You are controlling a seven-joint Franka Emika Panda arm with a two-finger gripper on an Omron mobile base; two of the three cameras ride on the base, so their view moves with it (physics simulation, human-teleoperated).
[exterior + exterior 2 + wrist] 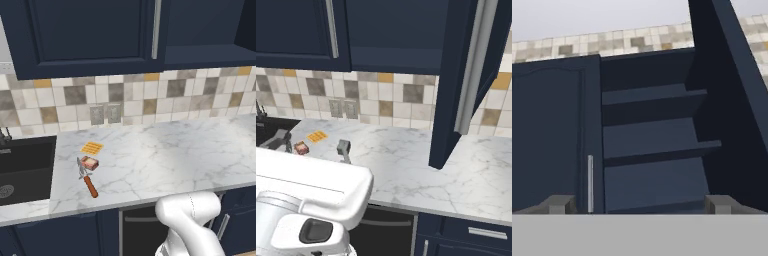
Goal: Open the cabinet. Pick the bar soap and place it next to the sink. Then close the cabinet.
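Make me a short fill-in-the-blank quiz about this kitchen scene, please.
1. The narrow cabinet door stands ____.
2. The bar soap lies on the marble ____, beside the sink.
3. The pincer has its fingers spread ____.
4. The knife has an ____ handle.

Missing words: open; counter; open; orange

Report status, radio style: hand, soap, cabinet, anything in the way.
Hand open, empty, facing bare cabinet shelves. Small reddish-brown bar soap on marble counter beside dark sink. Narrow navy cabinet door open. Orange-handled knife touching soap.
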